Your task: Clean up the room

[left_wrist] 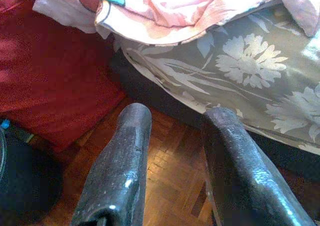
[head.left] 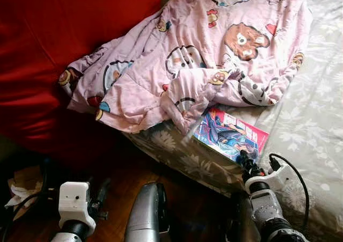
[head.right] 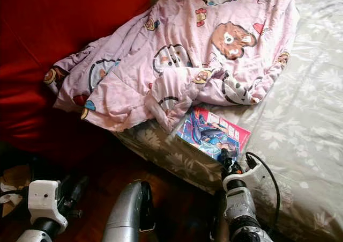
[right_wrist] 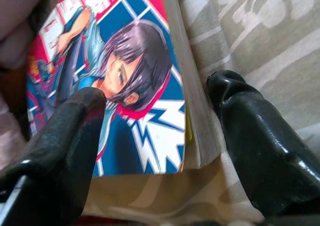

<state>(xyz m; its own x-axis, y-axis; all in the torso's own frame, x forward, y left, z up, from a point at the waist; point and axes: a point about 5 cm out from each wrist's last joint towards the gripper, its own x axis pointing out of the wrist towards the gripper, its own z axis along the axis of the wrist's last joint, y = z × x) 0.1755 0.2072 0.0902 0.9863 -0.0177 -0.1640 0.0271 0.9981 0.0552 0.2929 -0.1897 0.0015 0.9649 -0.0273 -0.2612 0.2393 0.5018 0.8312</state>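
Closely set at the near corner of the comic book (right_wrist: 125, 85), right gripper (right_wrist: 160, 136) with fingers spread, one finger (right_wrist: 65, 141) over the cover, the other (right_wrist: 260, 141) beside the page edge on the floral bedsheet (head.left: 305, 118). Nothing pinched. Comic book flat near the bed's edge, its far end tucked under the pink cartoon-print blanket (head.left: 203, 49), crumpled and draped over the mattress side. Left gripper (left_wrist: 170, 161) high over the parquet floor (left_wrist: 170, 156), fingers parted, holding nothing, facing the bed's side. Red cushion (head.left: 48, 54) against the bed on the left; crumpled paper (head.left: 21, 188) on the floor by the left arm.
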